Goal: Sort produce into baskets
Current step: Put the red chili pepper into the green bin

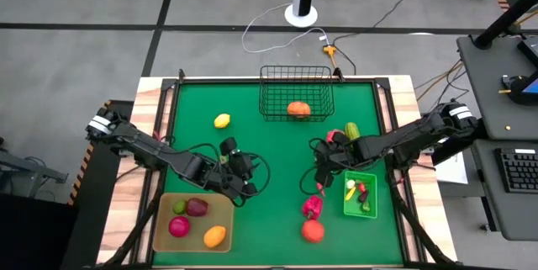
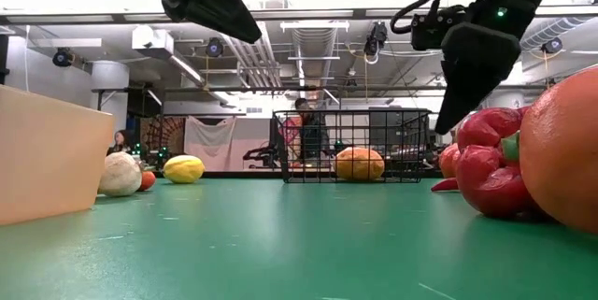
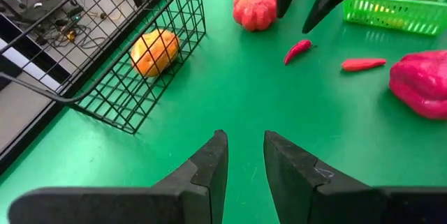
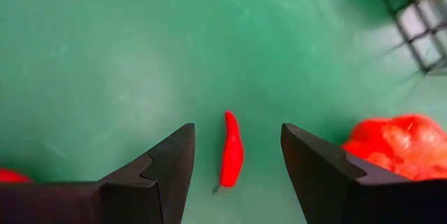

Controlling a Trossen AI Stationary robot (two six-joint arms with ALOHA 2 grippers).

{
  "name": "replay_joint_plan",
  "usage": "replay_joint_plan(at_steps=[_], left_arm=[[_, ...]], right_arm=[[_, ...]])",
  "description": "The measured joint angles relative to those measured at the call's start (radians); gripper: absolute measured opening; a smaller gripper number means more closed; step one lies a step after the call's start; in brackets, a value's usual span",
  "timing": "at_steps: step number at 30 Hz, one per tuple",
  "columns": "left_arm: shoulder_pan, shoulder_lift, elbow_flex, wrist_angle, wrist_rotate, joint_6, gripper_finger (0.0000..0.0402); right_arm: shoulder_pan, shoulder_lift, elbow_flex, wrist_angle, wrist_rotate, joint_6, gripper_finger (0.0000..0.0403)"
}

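My right gripper (image 4: 237, 128) hangs open over a small red chilli (image 4: 231, 155) that lies on the green table. One finger stands on each side of the chilli, above it and not touching. The left wrist view shows the same chilli (image 3: 298, 49) under those fingers, with a second chilli (image 3: 363, 63) beside it. My left gripper (image 3: 244, 139) hovers near the table's middle (image 1: 248, 186), slightly open with nothing between its fingers. The black wire basket (image 1: 294, 93) holds an orange piece (image 1: 298, 108). The tan tray (image 1: 165, 238) and the green bin (image 1: 360, 194) each hold several pieces.
Loose on the table are a yellow lemon (image 1: 222, 120), a pink-red pepper (image 1: 312, 207), an orange-red round fruit (image 1: 313, 231), a lumpy red piece (image 3: 255, 8) and a green piece (image 1: 351, 131). Bare green mat lies between the two grippers.
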Motion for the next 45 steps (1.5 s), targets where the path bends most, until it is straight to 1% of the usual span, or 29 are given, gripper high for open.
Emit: replay_joint_plan(at_steps=[8,16,32,36,40,45], left_arm=[[0.000,0.000,0.000,-0.067,0.002,-0.029,0.0077],[0.000,0.000,0.000,-0.069,0.002,-0.031,0.0077],[0.000,0.000,0.000,-0.069,0.001,-0.056,0.0077],[0.000,0.000,0.000,-0.069,0.001,-0.056,0.0077],[0.000,0.000,0.000,-0.069,0.001,-0.057,0.0077],[0.000,0.000,0.000,-0.069,0.000,-0.057,0.0077]], right_arm=[[0.000,0.000,0.000,-0.067,-0.058,0.068,0.0205],[0.000,-0.001,0.000,-0.056,-0.031,0.070,0.0205],[0.000,0.000,0.000,-0.052,-0.032,0.071,0.0205],[0.000,-0.001,0.000,-0.069,-0.043,0.084,0.0205],[0.000,0.002,0.003,-0.087,-0.093,0.087,0.0205],[0.000,0.014,0.003,-0.084,-0.102,0.076,0.0205]])
